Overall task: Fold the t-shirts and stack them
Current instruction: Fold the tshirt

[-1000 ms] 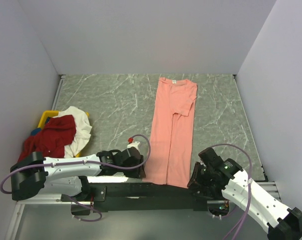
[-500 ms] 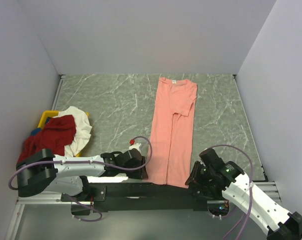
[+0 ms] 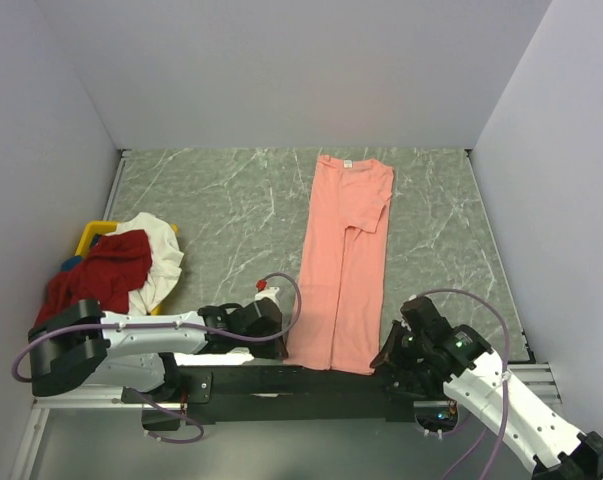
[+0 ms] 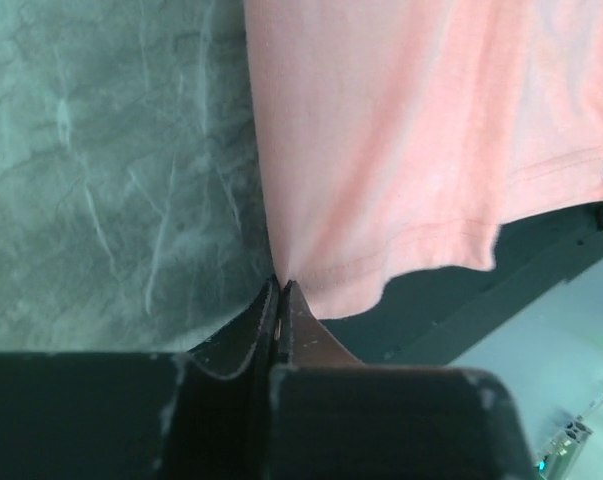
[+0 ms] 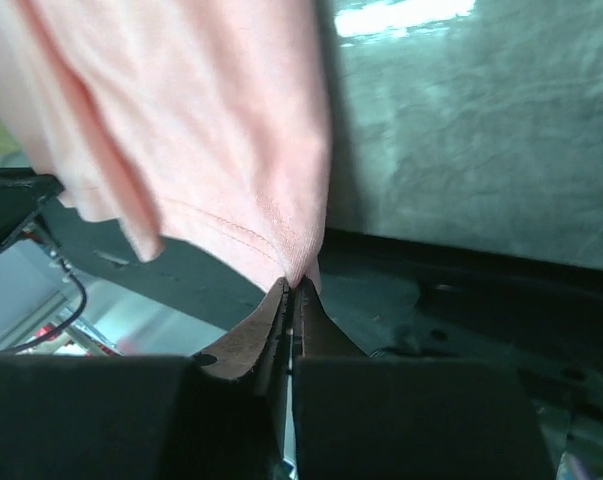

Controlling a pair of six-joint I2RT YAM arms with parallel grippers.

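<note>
Both grippers, apart a second ago, have closed. Left gripper (image 4: pixel 281 287): jaws pressed together, pinching the lower left hem corner of the salmon-pink t-shirt (image 3: pixel 346 260). Right gripper (image 5: pixel 293 287): jaws likewise together, pinching the lower right hem corner. Surface: grey-green marbled table (image 3: pixel 211 210), with a dark rail (image 3: pixel 281 378) along its edge at the bottom of the overhead frame. Room: pale plain walls (image 3: pixel 281 70) on three sides. Salmon-pink t-shirt: folded lengthwise into a narrow strip, lying flat at centre-right, with its white neck label (image 3: pixel 347 163) at the top. Its hem, at the bottom, reaches over the dark rail and spans between the two grippers. Left of frame: dark red t-shirt (image 3: pixel 106 270) and white t-shirt (image 3: pixel 161 255) heaped on a yellow bin (image 3: pixel 89 237), well apart from both grippers.
</note>
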